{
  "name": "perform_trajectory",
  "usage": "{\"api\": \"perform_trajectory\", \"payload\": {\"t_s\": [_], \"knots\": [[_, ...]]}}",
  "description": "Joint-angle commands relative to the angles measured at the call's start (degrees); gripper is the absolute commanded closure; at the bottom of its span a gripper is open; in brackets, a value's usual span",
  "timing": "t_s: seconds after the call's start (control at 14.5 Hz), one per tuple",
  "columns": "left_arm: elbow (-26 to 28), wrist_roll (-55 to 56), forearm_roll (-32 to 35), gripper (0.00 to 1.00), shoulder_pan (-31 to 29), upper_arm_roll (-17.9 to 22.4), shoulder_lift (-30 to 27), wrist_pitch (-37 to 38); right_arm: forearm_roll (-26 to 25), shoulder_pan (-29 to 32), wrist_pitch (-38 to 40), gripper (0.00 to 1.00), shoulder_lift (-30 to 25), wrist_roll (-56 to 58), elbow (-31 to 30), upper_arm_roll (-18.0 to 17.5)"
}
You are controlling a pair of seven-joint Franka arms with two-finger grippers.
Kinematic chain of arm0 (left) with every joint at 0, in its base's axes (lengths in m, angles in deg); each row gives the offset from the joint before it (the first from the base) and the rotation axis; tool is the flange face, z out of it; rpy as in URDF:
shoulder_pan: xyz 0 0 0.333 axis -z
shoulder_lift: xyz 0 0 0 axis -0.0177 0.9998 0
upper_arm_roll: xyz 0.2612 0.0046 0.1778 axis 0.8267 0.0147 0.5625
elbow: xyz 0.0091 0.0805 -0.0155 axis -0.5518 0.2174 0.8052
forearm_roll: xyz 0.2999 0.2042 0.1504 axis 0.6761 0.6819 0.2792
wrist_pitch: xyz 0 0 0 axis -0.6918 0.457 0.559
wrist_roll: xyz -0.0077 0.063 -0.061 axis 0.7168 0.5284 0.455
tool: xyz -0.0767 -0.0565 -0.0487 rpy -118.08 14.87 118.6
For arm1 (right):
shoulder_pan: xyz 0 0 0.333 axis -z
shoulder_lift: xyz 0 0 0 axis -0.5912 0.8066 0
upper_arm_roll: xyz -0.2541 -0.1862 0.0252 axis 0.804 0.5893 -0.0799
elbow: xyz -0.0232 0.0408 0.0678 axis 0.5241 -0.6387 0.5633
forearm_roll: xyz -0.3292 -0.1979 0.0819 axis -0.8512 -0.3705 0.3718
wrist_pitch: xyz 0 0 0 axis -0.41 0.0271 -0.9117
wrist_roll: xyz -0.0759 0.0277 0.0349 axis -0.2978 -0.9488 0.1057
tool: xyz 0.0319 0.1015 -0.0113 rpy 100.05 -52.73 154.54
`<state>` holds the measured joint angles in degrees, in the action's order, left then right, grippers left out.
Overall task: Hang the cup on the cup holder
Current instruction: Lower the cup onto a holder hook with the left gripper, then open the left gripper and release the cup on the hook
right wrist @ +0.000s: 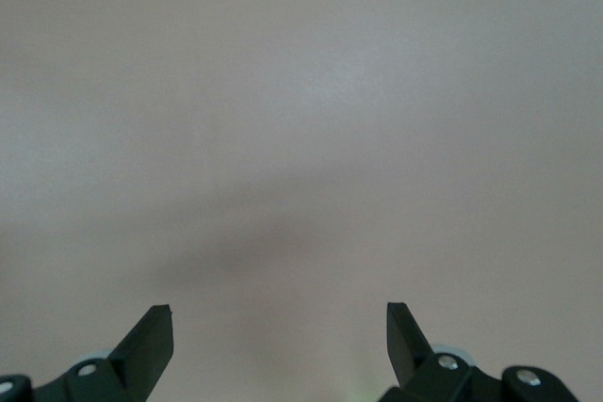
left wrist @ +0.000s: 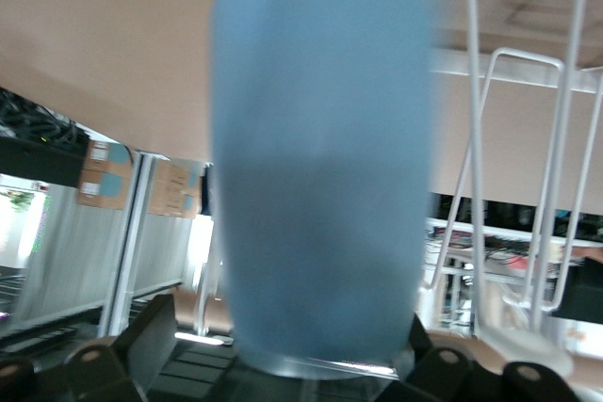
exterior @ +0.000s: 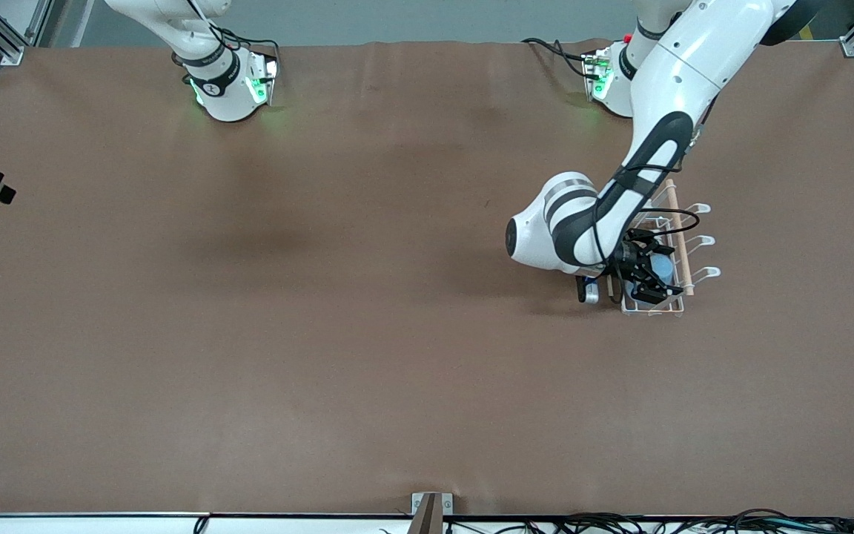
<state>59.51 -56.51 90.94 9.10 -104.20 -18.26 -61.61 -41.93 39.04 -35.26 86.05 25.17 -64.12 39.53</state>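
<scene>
Nearest the front camera of all that mattered stood the cup holder (exterior: 675,256), a white wire rack with a pale wooden rod along its top, set toward the left arm's end of the brown table (exterior: 323,334). On one of its looped prongs, at the end of the rack closest to that camera, hung the light-blue cup (exterior: 662,268), its body partly hidden by the left gripper (exterior: 648,273) that hovered over the rack. From the left wrist view the cup (left wrist: 320,167) filled the middle of the picture, blurred, with the rack's white wire loops (left wrist: 528,185) just beside it; the black fingers (left wrist: 141,341) of the left gripper (left wrist: 283,364) stood spread at either side of the cup's lower end and did not press on it, so the claw was released and the cup rested on the rack alone. Well apart from the cup holder, the right arm waited at its own base, and its gripper (right wrist: 280,336) was seen mostly from its wrist, fingers (right wrist: 151,336) spread wide over bare table with nothing between them.
</scene>
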Motion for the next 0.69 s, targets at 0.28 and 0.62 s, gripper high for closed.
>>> {"api": "perform_trajectory", "payload": {"t_s": [0.28, 0.62], "knots": [[-7.23, 1.22, -4.86, 0.0, 0.7, -0.01, -2.26, 6.4, -0.02, -1.04, 0.24, 0.0, 0.16, -0.2, 0.33, 1.21], [-17.33, 5.16, -8.99, 0.0, 0.18, -0.1, -3.41, 6.13, -0.01, -0.96, 0.24, 0.0, 0.16, -0.2, 0.41, 1.12]]}}
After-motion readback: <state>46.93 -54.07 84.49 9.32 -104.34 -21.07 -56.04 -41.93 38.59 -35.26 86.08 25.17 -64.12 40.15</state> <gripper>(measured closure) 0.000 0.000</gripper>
